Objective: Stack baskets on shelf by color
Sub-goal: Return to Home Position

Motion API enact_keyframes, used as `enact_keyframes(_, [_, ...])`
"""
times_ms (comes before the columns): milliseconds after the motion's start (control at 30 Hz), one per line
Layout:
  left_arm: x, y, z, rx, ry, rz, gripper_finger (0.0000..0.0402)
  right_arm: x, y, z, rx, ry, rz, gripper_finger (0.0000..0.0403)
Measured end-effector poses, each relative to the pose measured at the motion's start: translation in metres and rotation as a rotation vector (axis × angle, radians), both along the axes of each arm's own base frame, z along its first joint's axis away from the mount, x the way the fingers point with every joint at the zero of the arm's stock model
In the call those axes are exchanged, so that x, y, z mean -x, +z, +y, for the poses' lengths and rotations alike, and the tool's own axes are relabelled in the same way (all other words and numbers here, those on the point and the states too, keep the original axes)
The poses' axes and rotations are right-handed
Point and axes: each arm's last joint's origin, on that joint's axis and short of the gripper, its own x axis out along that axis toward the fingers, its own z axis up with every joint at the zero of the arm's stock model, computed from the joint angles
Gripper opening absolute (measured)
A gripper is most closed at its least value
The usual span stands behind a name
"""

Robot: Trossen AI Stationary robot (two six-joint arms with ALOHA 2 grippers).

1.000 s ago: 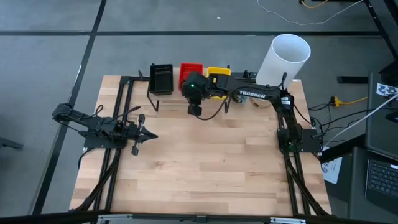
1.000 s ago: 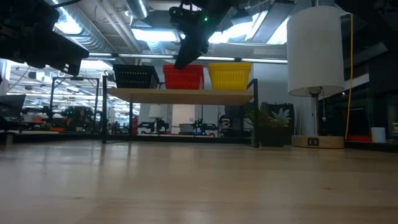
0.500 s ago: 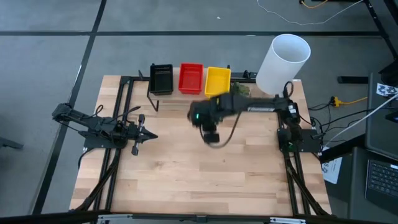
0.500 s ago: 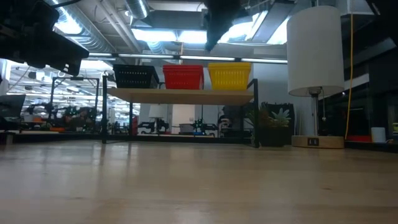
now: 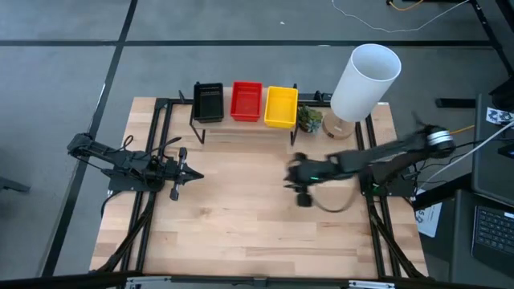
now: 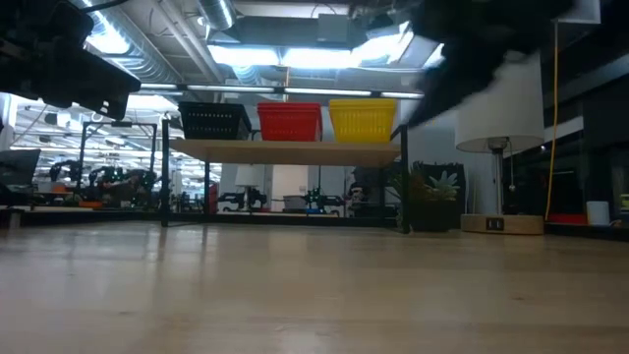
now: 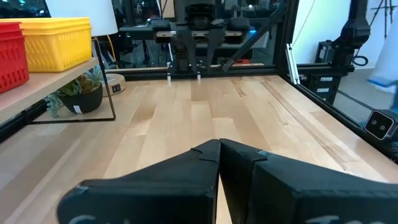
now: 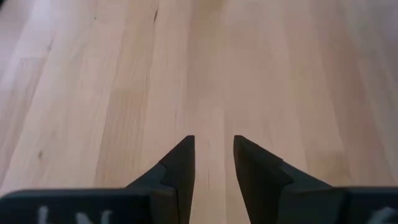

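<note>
**High view: baskets lined up by colour on the shelf, both grippers empty**

Three colours of baskets are seen in a row at the far edge of the table [image 5: 241, 225]: the black baskets [image 5: 208, 102] on the left, the red baskets [image 5: 246, 102] in the middle and the yellow baskets [image 5: 281, 106] on the right, set close side by side. In the low view they are carried by the shelf [image 6: 285, 151], a light wood plank on thin black legs raised above the tabletop. Each colour appears to be piled, but the number in each pile cannot be counted from these views.

A small plant [image 5: 308, 119] and a lamp [image 5: 365, 71] with a white shade are placed just to the right of the shelf.

The right gripper [image 5: 300, 186] is held over bare wood right of the table's middle, well apart from the shelf and pointed down at the boards. In the right wrist view its fingers [image 8: 180, 158] are parted by a narrow gap, and nothing is held between them.

The left gripper [image 5: 195, 176] is found at the left side of the table, pointed towards the middle. In the left wrist view its fingers [image 7: 205, 152] are pressed together with nothing held.
</note>
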Motion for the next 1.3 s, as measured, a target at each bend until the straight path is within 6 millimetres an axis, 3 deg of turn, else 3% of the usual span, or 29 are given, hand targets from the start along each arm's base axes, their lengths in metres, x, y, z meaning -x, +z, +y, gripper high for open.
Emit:
enact_keyframes(100, [0.000, 0.000, 0.000, 0.000, 0.000, 0.000, 0.0002, 0.049, -0.012, -0.003, -0.011, -0.077, -0.114, 0.0110])
enact_keyframes(200, [0.000, 0.000, 0.000, 0.000, 0.000, 0.000, 0.0002, 0.087, -0.022, -0.007, -0.155, -0.134, -0.154, 0.0110])
enact_keyframes(400, [0.000, 0.000, 0.000, 0.000, 0.000, 0.000, 0.0002, 0.129, -0.017, -0.021, -0.322, -0.036, -0.291, 0.0110])
enact_keyframes(533, [0.000, 0.000, 0.000, 0.000, 0.001, 0.000, 0.0002, 0.145, -0.011, -0.034, -0.337, -0.080, -0.408, 0.0110])
enact_keyframes(733, [0.000, 0.000, 0.000, 0.000, 0.000, 0.000, 0.0002, 0.162, -0.022, -0.046, -0.334, -0.141, -0.527, 0.0110])
enact_keyframes(1033, [0.000, 0.000, 0.000, 0.000, 0.000, 0.000, 0.0002, 0.182, -0.035, -0.047, -0.292, -0.090, -0.693, 0.0110])
enact_keyframes(1300, [0.000, 0.000, 0.000, 0.000, 0.000, 0.000, 0.0002, 0.186, -0.052, -0.047, -0.286, -0.079, -0.782, 0.0110])
